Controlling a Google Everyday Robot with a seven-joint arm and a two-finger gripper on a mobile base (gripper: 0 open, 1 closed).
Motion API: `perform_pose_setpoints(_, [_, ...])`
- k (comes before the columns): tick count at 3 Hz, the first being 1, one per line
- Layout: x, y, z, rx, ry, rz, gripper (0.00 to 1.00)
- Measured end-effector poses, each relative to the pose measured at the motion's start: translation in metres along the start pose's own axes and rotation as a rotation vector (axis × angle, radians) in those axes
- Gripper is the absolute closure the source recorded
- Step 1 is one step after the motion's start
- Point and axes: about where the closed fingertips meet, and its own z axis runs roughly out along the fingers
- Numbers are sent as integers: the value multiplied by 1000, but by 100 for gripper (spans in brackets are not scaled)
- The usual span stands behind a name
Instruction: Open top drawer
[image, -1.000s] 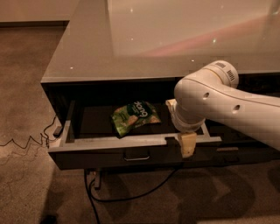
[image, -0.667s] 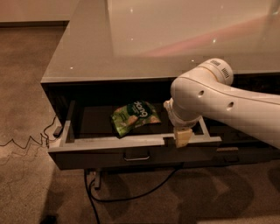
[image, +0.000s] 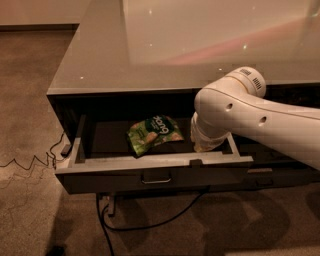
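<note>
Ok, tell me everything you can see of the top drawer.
The top drawer stands open, drawn out from under the glossy counter top. It is wide and dark grey, with a flat front panel and a small metal bar handle at its centre. Its shallow grey tray holds a green snack bag lying flat near the middle. The gripper hangs inside its right end as seen, just behind the front rim; whether it touches the drawer cannot be told.

In the open top drawer (image: 110, 179), a snack bag (image: 154, 134) lies left of the gripper (image: 206, 145), below the countertop (image: 150, 50).
</note>
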Motion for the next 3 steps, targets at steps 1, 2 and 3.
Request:
perform_pose_setpoints(1, [0, -1, 0, 4, -3, 3, 88])
perform_pose_setpoints(2, [0, -15, 1, 27, -23, 23, 100])
perform_pose_setpoints(3, [1, -23, 11, 26, -51, 50, 100])
